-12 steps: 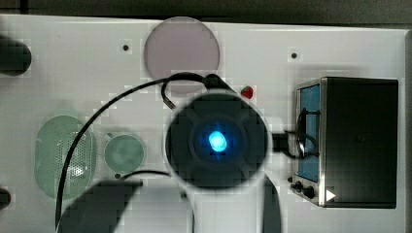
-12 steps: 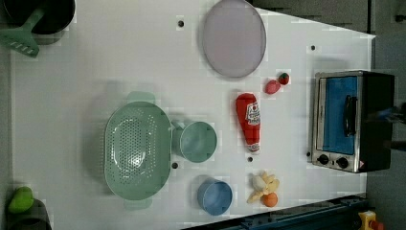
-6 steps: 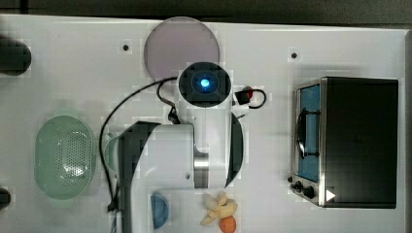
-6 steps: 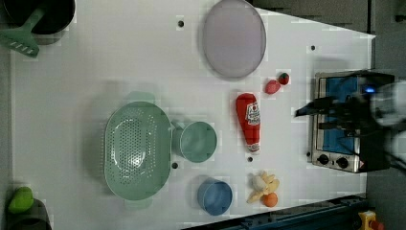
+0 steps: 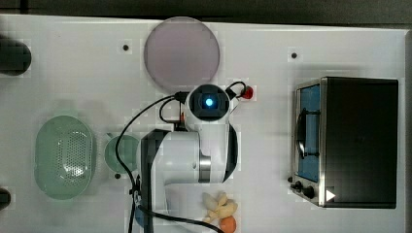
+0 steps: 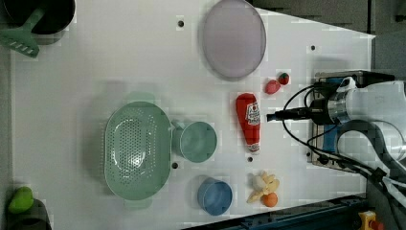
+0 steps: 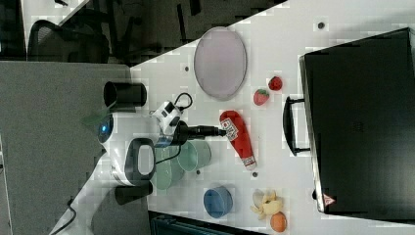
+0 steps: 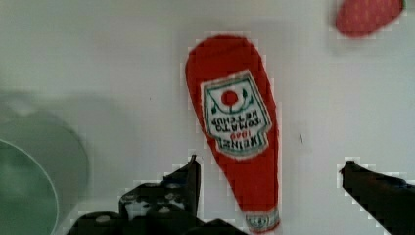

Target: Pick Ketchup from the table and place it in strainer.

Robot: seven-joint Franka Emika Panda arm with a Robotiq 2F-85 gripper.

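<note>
The ketchup (image 6: 249, 120) is a red squeeze bottle with a white label, lying flat on the white table (image 6: 95, 62), cap toward the blue cup. In the wrist view the ketchup (image 8: 235, 122) lies below my gripper (image 8: 269, 164), which is open, its dark fingers (image 8: 188, 178) on either side of the bottle's narrow end and apart from it. In the left view the gripper (image 6: 271, 116) shows just to the right of the bottle. The pale green strainer (image 6: 138, 151) sits well to the left view's left, with nothing in it. In the top view my arm (image 5: 209, 103) covers the bottle.
A green cup (image 6: 197, 141) stands between strainer and ketchup, a blue cup (image 6: 214, 195) below it in the left view. A lilac plate (image 6: 233, 38), two strawberry pieces (image 6: 273, 86), other toy food (image 6: 263, 188) and a toaster oven (image 5: 357, 141) surround the bottle.
My arm came in from the left view's right and moved over the ketchup, dropping away from the top camera. The gripper stayed open. The objects did not move.
</note>
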